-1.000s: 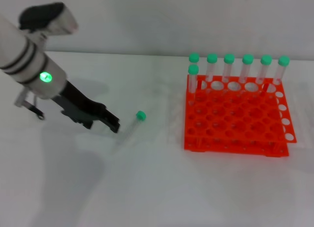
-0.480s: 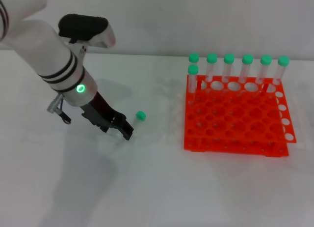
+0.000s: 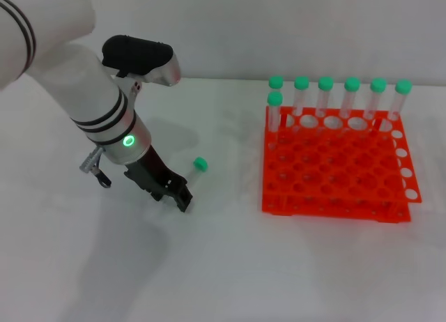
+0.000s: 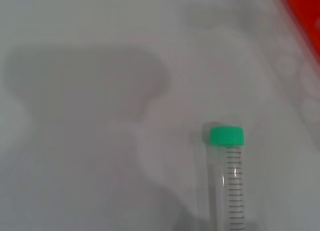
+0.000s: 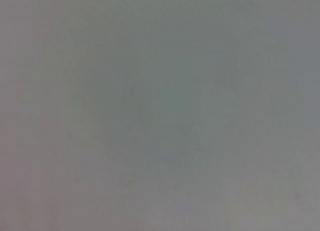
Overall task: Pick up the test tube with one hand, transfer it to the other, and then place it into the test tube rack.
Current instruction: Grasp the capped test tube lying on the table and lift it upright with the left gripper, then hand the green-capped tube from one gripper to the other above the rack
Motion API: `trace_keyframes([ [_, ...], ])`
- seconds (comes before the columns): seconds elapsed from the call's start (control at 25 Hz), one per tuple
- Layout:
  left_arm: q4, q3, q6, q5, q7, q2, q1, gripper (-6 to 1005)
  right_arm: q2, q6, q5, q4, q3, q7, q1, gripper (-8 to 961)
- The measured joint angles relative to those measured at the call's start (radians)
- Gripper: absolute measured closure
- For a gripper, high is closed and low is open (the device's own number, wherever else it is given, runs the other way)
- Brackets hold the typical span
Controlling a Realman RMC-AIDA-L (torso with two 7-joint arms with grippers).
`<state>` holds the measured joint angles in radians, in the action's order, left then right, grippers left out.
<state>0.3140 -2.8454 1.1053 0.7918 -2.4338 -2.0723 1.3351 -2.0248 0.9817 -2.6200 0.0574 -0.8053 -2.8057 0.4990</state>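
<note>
The test tube (image 3: 197, 170), clear with a green cap, lies on the white table to the left of the rack. Its cap points away from me and its lower part is hidden behind my left gripper. My left gripper (image 3: 178, 195), black on a white-silver arm with a green light, is down at the tube's lower end. The left wrist view shows the tube (image 4: 230, 181) close up, lying flat. The orange-red test tube rack (image 3: 327, 206) stands on the right. My right gripper is out of view; the right wrist view shows only plain grey.
Several green-capped tubes (image 3: 325, 92) stand upright along the rack's back row, with one more (image 3: 274, 107) at its left edge one row nearer. A corner of the rack (image 4: 306, 18) shows in the left wrist view.
My left arm has swung to the right and come down, bringing its gripper from left of the tube onto the tube's lower end. The tube and the rack have not moved.
</note>
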Motion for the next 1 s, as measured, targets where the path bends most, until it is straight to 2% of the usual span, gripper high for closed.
trace_keyframes([
  [0.08,-0.007,0.0,-0.015,0.005,-0.003,0.0,-0.001,407,0.0,0.0,0.0,0.0,0.0,0.0,0.0,83],
  [0.28,-0.019,0.0,-0.026,0.015,0.003,0.002,-0.002,576,0.0,0.0,-0.001,-0.001,0.0,0.0,0.002,83],
  [0.68,-0.032,0.0,-0.071,-0.003,0.006,0.008,0.005,781,0.0,0.0,-0.002,-0.001,0.0,0.0,0.004,83],
  [0.84,-0.019,0.001,-0.14,-0.092,0.041,0.016,0.005,807,0.0,0.0,-0.003,0.0,0.0,0.0,0.003,83],
  [1.0,0.019,0.002,-0.254,-0.311,0.182,0.027,-0.028,810,0.0,-0.001,-0.001,0.001,-0.003,0.0,0.004,84],
])
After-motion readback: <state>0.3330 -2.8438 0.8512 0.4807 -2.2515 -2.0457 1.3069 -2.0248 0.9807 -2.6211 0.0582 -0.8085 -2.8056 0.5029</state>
